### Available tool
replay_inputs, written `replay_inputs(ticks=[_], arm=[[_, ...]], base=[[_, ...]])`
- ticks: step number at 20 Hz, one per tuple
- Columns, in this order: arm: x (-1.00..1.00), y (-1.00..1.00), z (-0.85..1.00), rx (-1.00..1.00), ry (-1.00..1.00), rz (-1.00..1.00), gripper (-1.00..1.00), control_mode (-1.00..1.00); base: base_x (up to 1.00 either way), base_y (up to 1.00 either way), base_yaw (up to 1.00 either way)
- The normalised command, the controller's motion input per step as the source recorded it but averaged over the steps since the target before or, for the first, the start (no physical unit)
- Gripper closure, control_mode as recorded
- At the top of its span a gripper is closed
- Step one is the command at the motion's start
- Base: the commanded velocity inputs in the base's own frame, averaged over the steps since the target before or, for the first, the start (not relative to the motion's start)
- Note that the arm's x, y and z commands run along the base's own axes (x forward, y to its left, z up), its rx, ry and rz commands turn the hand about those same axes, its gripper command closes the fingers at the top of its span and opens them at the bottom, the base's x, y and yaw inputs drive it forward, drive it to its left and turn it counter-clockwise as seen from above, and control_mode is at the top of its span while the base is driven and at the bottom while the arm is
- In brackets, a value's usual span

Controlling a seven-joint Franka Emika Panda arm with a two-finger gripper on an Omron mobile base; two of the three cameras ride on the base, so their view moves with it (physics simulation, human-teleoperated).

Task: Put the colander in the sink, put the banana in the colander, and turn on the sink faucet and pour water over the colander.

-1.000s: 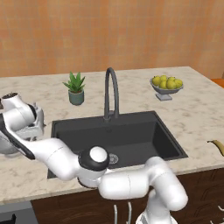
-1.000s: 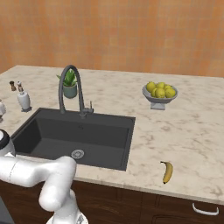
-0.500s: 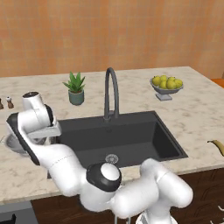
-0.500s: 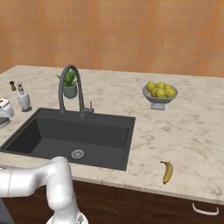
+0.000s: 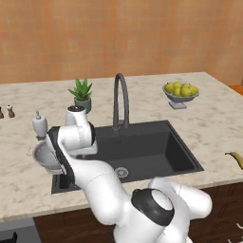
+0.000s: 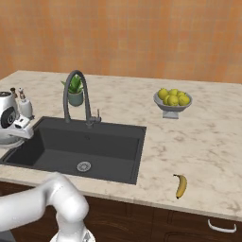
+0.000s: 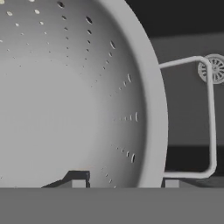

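Colander (image 5: 46, 155), carried closer, now overhangs the sink (image 5: 156, 149) edge, empty.

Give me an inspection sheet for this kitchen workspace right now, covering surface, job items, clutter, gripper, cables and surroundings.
Surface: marble counter around a dark sink.
Job's things: colander held above the sink's left edge; banana on the counter right of the sink; faucet behind the basin.
Clutter: fruit bowl, potted plant, soap dispenser.
Gripper: gripper, fingers astride the colander's rim.
Cables: nothing seen.
Surroundings: orange wall, dark cabinets.
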Motion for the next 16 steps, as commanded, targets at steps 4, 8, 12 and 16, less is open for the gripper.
replay_inputs(ticks=[4,8,12,16], arm=[[-0.38,-0.98,0.03,0.09,0.0,0.0,1.0,-1.0],[-0.32,-0.91,0.0,0.08,0.0,0.0,1.0,-1.0],[-0.19,-0.9,0.0,0.1,-0.02,0.0,1.0,-1.0],[-0.06,-0.91,0.0,0.07,0.0,0.0,1.0,-1.0]], base=[[0.0,0.0,0.0],[0.0,0.0,0.0],[0.0,0.0,0.0],[0.0,0.0,0.0]])
